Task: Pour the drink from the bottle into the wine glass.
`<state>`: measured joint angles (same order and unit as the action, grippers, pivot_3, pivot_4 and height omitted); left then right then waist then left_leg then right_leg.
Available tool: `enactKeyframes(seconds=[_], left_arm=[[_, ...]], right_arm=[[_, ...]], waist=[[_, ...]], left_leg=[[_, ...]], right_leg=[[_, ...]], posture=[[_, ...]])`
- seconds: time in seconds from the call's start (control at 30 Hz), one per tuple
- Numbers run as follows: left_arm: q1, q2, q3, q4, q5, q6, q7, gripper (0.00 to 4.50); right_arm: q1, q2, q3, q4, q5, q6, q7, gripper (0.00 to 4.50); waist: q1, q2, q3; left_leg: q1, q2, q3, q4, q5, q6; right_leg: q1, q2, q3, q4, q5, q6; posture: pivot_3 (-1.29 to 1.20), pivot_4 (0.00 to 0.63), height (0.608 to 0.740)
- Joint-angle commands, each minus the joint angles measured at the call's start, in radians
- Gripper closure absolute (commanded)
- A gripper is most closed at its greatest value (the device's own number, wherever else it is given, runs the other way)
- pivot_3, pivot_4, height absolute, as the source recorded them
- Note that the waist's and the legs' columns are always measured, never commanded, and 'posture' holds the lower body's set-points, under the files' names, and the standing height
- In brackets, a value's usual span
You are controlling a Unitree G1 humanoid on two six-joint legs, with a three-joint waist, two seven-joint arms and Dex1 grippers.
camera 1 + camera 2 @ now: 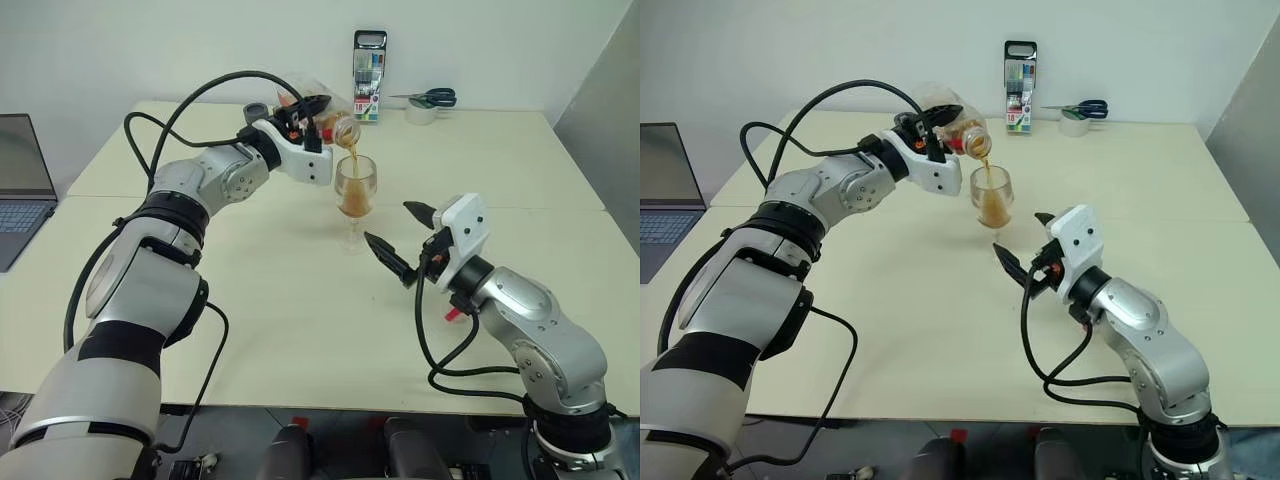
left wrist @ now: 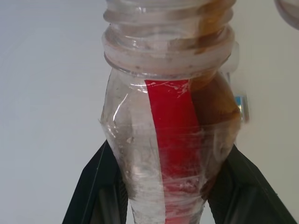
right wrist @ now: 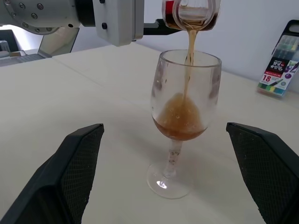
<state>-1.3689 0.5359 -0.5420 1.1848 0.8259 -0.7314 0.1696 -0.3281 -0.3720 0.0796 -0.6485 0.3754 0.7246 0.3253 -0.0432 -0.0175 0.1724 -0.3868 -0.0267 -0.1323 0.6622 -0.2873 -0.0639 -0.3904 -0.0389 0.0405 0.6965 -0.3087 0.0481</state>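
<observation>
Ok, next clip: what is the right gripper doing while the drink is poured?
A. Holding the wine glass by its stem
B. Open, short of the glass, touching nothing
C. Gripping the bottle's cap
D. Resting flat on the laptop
B: the right gripper has its fingers spread wide and stops short of the wine glass, which stands on its own on the table while the left gripper tips the bottle over it.

Both eye views look from the head, forward and down over the table, w/ nearly same scene. Left wrist cam sits very near the bottle, facing along it. Right wrist cam looks level at the wine glass, near, which eye views share.
</observation>
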Motion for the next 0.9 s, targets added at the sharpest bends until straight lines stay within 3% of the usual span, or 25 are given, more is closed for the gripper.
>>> enactKeyframes(seconds=[0.03, 0.9], left_arm=[[-0.043, 0.02, 0.01, -0.005, -0.006, -0.006, 0.031, 2.74], [-0.047, 0.022, 0.001, -0.004, 0.003, -0.012, 0.039, 2.74]], right_arm=[[0.001, 0.005, -0.002, -0.044, -0.002, -0.02, -0.002, 0.0], [0.021, 0.01, 0.024, -0.037, -0.04, -0.048, 0.011, 0.0]], waist=[[-0.001, 0.0, 0.0], [-0.004, 0.0, 0.0]], left_leg=[[0.0, 0.0, 0.0, 0.0, 0.0, 0.0], [0.0, 0.0, 0.0, 0.0, 0.0, 0.0]], right_leg=[[0.0, 0.0, 0.0, 0.0, 0.0, 0.0], [0.0, 0.0, 0.0, 0.0, 0.0, 0.0]], posture=[[0.0, 0.15, 0.74], [0.0, 0.15, 0.74]])
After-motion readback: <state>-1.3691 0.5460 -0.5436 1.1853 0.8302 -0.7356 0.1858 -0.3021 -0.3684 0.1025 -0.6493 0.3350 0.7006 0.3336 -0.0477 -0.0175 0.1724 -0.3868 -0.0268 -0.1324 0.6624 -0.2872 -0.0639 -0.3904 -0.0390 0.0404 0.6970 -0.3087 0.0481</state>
